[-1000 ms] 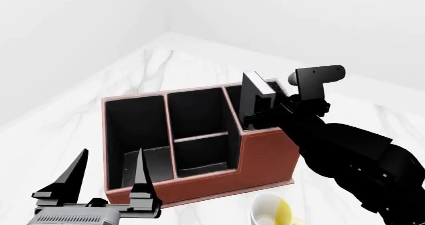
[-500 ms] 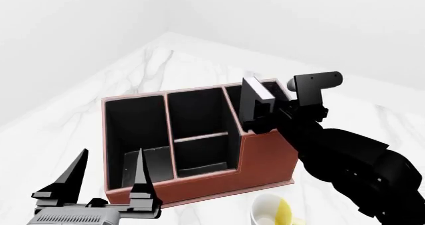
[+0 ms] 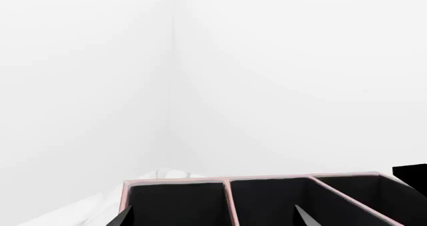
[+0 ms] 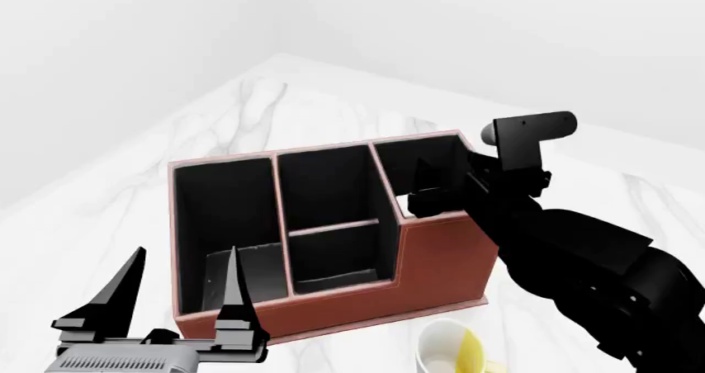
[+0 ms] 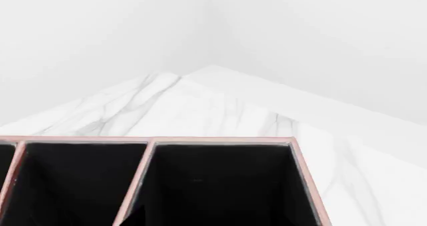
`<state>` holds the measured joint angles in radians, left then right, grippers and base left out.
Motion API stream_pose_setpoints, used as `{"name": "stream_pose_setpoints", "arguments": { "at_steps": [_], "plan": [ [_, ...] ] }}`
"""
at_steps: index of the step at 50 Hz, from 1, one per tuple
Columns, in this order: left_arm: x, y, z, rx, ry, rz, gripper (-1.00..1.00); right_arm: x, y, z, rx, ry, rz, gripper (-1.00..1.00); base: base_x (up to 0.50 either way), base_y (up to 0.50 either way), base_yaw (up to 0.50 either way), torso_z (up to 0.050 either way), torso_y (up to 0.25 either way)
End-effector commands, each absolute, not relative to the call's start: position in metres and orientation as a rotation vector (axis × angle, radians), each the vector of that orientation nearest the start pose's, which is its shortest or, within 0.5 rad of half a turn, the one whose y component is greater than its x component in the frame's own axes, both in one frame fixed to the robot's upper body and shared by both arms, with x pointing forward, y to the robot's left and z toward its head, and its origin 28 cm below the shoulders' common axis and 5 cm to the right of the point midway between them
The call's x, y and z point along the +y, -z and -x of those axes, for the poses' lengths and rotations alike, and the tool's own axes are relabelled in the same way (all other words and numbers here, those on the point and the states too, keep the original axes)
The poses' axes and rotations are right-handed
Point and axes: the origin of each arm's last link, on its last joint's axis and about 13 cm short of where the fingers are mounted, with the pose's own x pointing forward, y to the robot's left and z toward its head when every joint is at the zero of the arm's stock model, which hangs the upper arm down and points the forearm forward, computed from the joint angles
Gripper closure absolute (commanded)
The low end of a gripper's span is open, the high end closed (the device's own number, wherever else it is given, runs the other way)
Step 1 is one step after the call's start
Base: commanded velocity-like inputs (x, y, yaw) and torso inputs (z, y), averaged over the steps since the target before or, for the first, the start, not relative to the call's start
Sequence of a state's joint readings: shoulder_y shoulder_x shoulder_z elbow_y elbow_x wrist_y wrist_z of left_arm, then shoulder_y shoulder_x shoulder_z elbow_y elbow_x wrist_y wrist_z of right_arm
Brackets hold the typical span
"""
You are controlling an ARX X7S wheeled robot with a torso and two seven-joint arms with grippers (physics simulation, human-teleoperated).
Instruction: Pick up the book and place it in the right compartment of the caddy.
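The reddish-brown caddy [image 4: 441, 257] stands on the white marble table [image 4: 253, 109]. My right gripper [image 4: 425, 181] hangs at the top of its right compartment [image 4: 443, 152], fingers dipping into the black cell. No book shows between them, so the gripper reads as open. The book is hidden but for a small pale part in the head view. The right wrist view looks straight into that dark right compartment [image 5: 220, 181] of the caddy [image 5: 220, 140]. My left gripper [image 4: 182, 299] stands open and empty in front of the caddy's left end. In the left wrist view, the left gripper [image 3: 212, 221] faces the caddy [image 3: 227, 178].
A white-and-yellow mug [image 4: 451, 352] stands just in front of the caddy near the lower edge of the head view. The table ends in a corner behind the caddy. My right arm [image 4: 584, 257] reaches in from the right.
The book that stood up out of my right gripper above the right compartment has gone down almost out of sight into it. The right arm barely shifted; the left arm has not moved.
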<state>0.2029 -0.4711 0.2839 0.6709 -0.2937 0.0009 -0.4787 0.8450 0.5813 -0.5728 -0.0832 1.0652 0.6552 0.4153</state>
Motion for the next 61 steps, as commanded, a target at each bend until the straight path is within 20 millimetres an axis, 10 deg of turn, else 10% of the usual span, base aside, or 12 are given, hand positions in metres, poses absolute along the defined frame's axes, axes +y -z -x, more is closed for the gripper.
{"name": "stream_pose_setpoints", "arguments": {
  "at_steps": [1,39,61],
  "plan": [
    [0.211,-0.107,-0.146,-0.312,0.028,0.053,-1.00,-0.119,-0.183,-0.306,0.171,-0.250,-0.001,-1.00,0.00,0.00,0.00,0.000,0.000],
    [0.211,-0.107,-0.147,-0.312,0.028,0.058,-1.00,-0.130,-0.231,-0.287,-0.310,-0.170,-0.088,-1.00,0.00,0.00,0.00,0.000,0.000],
    [0.212,-0.111,-0.143,-0.352,0.035,0.063,-1.00,-0.145,-0.237,-0.233,-0.666,-0.060,-0.058,-1.00,0.00,0.00,0.00,0.000,0.000]
  ]
}}
